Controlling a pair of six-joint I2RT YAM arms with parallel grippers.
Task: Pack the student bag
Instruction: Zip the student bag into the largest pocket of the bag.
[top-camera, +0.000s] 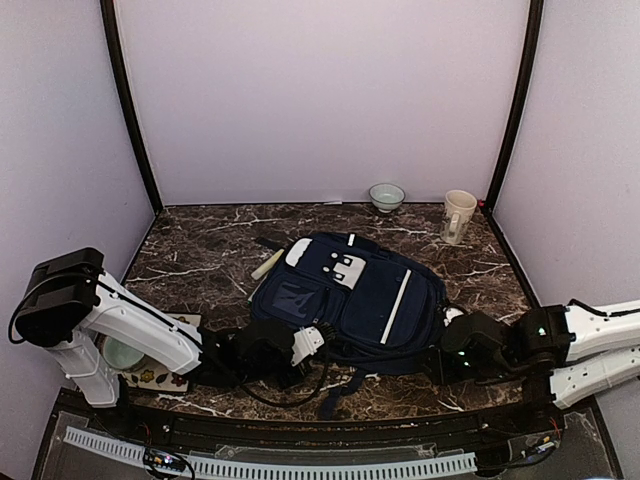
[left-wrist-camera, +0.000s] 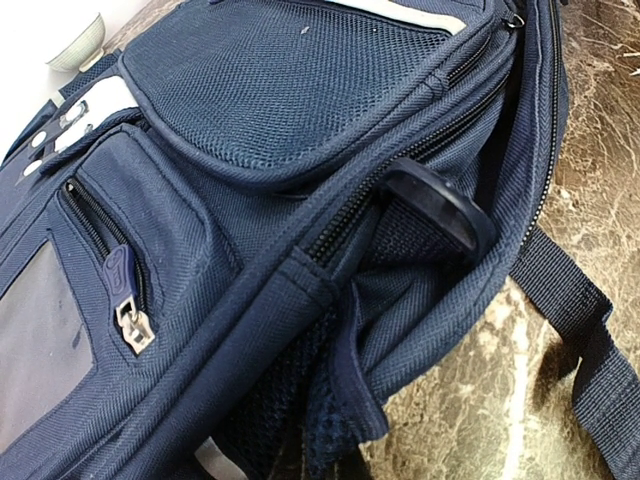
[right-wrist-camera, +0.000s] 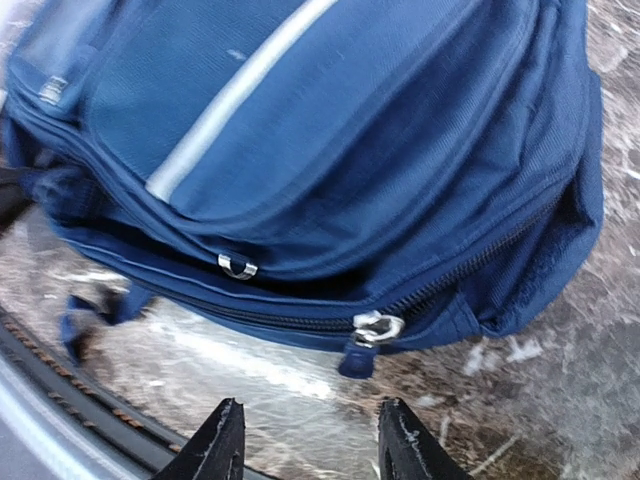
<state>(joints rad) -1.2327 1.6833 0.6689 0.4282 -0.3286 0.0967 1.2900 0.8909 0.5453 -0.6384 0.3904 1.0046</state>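
Note:
The navy student bag (top-camera: 350, 290) lies flat in the middle of the table, white stripes and dotted patch facing up. My left gripper (top-camera: 300, 345) is at its near-left edge. In the left wrist view the bag (left-wrist-camera: 250, 110) fills the frame, and a pinched fold of fabric (left-wrist-camera: 345, 400) at the unzipped opening hides the fingers. A dark rounded object (left-wrist-camera: 440, 205) sits inside the opening. My right gripper (right-wrist-camera: 315, 445) is open and empty just short of the bag's silver zipper pull (right-wrist-camera: 375, 328). It is at the bag's near-right corner (top-camera: 450, 352).
A small bowl (top-camera: 387, 196) and a cream mug (top-camera: 458, 216) stand at the back right. A pale stick-like item (top-camera: 268, 264) lies by the bag's far-left side. A round dish on a patterned mat (top-camera: 125, 355) sits near left. A loose strap (top-camera: 335, 390) trails off the bag's near side.

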